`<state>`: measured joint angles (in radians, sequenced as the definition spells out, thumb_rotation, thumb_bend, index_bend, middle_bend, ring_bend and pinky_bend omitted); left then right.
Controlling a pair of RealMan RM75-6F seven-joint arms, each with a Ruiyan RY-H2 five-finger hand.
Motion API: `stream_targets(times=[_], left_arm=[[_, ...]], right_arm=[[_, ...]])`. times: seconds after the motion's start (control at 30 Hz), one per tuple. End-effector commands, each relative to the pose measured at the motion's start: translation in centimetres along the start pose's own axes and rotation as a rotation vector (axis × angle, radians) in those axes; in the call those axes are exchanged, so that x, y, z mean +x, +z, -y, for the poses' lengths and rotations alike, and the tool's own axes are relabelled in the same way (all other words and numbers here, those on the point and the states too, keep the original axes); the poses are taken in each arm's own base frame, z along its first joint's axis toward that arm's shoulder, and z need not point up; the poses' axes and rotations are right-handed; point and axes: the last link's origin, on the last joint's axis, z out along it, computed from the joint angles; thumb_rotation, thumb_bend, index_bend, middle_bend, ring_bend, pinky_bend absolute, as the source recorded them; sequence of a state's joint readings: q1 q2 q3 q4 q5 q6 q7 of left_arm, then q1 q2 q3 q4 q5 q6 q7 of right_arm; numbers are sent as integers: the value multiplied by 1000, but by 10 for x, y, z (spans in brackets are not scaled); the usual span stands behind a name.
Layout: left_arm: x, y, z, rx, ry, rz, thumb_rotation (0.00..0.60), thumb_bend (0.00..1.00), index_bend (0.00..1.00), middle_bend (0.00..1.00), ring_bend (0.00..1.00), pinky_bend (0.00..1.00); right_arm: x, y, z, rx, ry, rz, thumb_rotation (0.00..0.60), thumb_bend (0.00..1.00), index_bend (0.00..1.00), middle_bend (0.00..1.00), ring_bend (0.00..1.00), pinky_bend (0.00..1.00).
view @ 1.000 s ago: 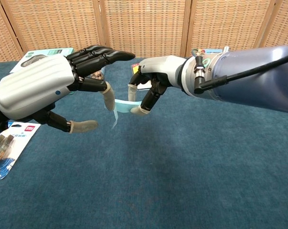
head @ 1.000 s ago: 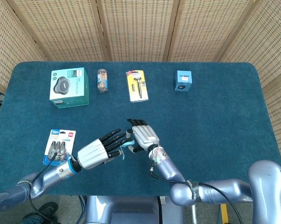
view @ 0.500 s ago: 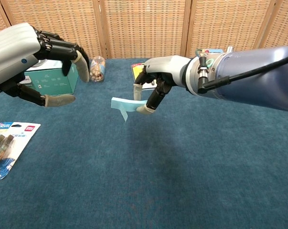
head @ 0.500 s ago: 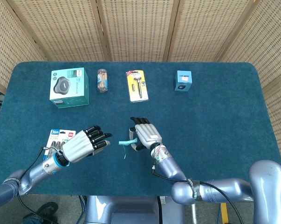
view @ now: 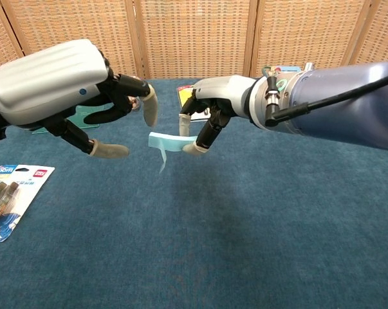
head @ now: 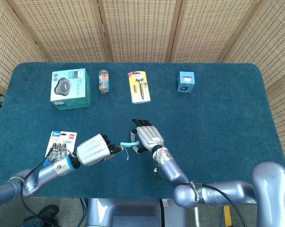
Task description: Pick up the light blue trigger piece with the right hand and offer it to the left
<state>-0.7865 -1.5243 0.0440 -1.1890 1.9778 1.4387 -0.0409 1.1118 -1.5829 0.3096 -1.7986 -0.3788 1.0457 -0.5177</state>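
Note:
The light blue trigger piece (view: 166, 143) (head: 128, 144) is a thin flat strip with a downward tail, held above the blue table. My right hand (view: 210, 113) (head: 147, 136) pinches its right end between thumb and fingers (view: 195, 148). My left hand (view: 58, 87) (head: 95, 149) hovers just left of the strip, fingers curled and apart, thumb below, holding nothing. A small gap separates its fingertips (view: 150, 108) from the strip's free end.
A pack of correction tapes lies at the front left. Along the far side stand a teal box (head: 70, 88), a small jar (head: 104, 81), a yellow carded tool (head: 139, 86) and a small blue box (head: 185, 82).
My left hand drew back to the left away from the strip, then came back toward it with its fingers more curled. The right hand kept holding the strip almost still.

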Motion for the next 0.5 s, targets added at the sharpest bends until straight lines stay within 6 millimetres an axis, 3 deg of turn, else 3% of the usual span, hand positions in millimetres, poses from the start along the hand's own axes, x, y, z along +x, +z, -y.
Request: stream_targets(times=[0.03, 0.5], left_arm=[[-2, 9, -5, -8, -36, 40, 600, 177, 493, 948, 1000, 1000], [1, 26, -18, -31, -65, 69, 600, 169, 493, 949, 1000, 1000]], right_arm=[[0, -1, 2, 3, 11, 5, 600, 569, 589, 72, 0, 0], [2, -3, 5, 7, 16, 7, 600, 569, 588, 73, 0, 0]])
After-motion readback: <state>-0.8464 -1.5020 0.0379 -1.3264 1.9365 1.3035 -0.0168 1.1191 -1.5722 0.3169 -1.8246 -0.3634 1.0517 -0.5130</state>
